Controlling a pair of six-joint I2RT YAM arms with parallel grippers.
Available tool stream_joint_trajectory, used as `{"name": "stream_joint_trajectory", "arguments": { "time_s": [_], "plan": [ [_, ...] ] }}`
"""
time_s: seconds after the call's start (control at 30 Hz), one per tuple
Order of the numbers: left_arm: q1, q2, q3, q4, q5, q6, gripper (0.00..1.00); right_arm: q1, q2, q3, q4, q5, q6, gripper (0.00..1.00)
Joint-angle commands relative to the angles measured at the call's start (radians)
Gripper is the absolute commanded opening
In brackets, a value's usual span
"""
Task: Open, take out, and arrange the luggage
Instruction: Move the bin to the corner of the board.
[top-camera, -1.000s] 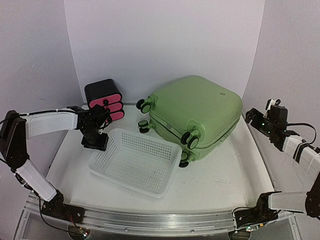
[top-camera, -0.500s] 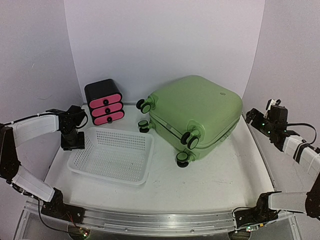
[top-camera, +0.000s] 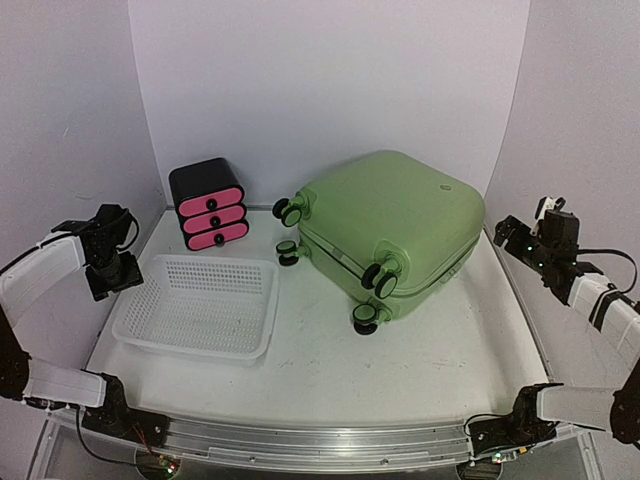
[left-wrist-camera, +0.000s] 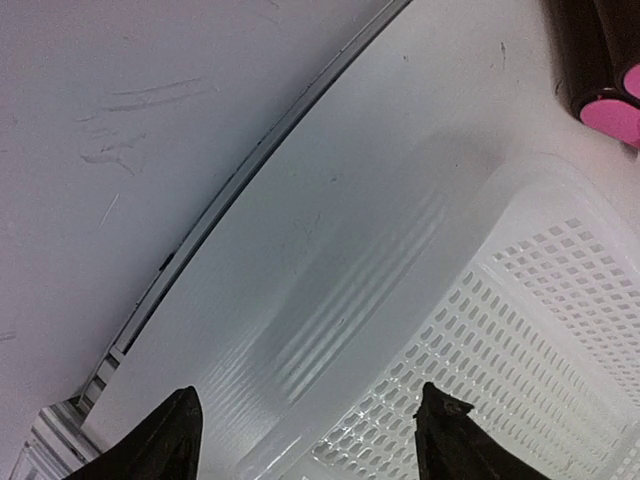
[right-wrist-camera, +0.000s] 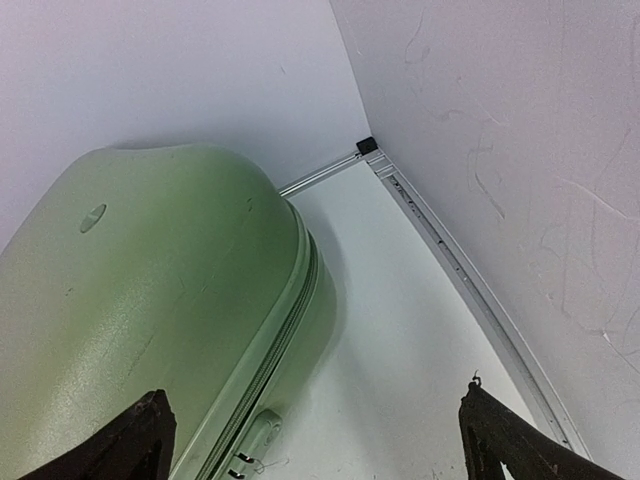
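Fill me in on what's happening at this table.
Two robot arms are getting set to open the green suitcase, which lies closed on its side on the table. The left gripper has just dragged the white basket leftward, away from the suitcase, and now stands open with the basket's rim between its fingers. The right gripper hovers open and empty beside the suitcase's right end. A small black drawer box with pink fronts sits at the back left, untouched.

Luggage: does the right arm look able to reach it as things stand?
Probably yes: the open right gripper hangs beside the luggage, facing its zipper seam, with nothing visible between them.
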Motion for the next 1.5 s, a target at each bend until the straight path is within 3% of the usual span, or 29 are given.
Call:
{"name": "stream_joint_trajectory", "arguments": {
  "time_s": [0.0, 0.27, 0.43, 0.53, 0.97, 1.47],
  "plan": [
    [0.003, -0.042, 0.053, -0.014, 0.026, 0.015, 0.78, 0.002, -0.021, 0.048, 0.013, 0.017, -0.016, 0.98],
    [-0.009, -0.127, 0.151, -0.034, 0.179, 0.09, 0.81, 0.002, -0.021, 0.076, 0.005, 0.007, -0.019, 0.98],
    [-0.108, -0.115, 0.237, -0.035, 0.265, 0.116, 0.81, 0.001, -0.016, 0.095, 0.0, -0.005, -0.026, 0.98],
    [-0.254, -0.056, 0.304, -0.035, 0.258, 0.12, 0.8, 0.002, -0.018, 0.106, -0.003, -0.009, -0.027, 0.98],
    [-0.65, 0.247, 0.405, 0.063, 0.241, 0.064, 0.79, 0.002, -0.019, 0.131, -0.019, -0.017, -0.039, 0.98],
    [-0.775, 0.534, 0.525, 0.13, 0.399, 0.097, 0.76, 0.002, -0.055, 0.124, -0.046, -0.009, -0.057, 0.98]
  ]
}}
